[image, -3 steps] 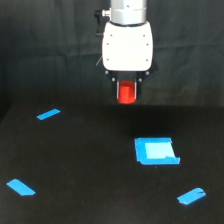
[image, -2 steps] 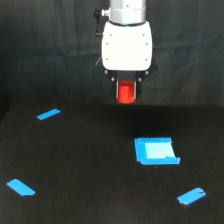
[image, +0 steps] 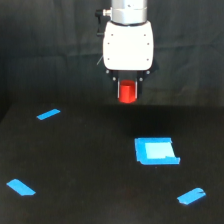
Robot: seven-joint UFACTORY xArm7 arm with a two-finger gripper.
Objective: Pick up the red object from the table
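While the black counter (image: 75, 165) fills the lower frame with its blue square patch (image: 156, 151) at lower right and blue tape strips (image: 48, 114) scattered about, the white gripper (image: 127, 96) hangs at upper centre. Its fingers pinch the red object (image: 127, 93), upright, directly between them and well clear above the counter. To my eye the pick is made; any further lift goes straight up.

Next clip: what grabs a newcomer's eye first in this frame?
The small bright red-orange cylinder stands out, held between the dark fingers under the white gripper at top centre, in front of the black backdrop. Below, toward the exterior view's right, a flat blue square patch glows on the matte black table.
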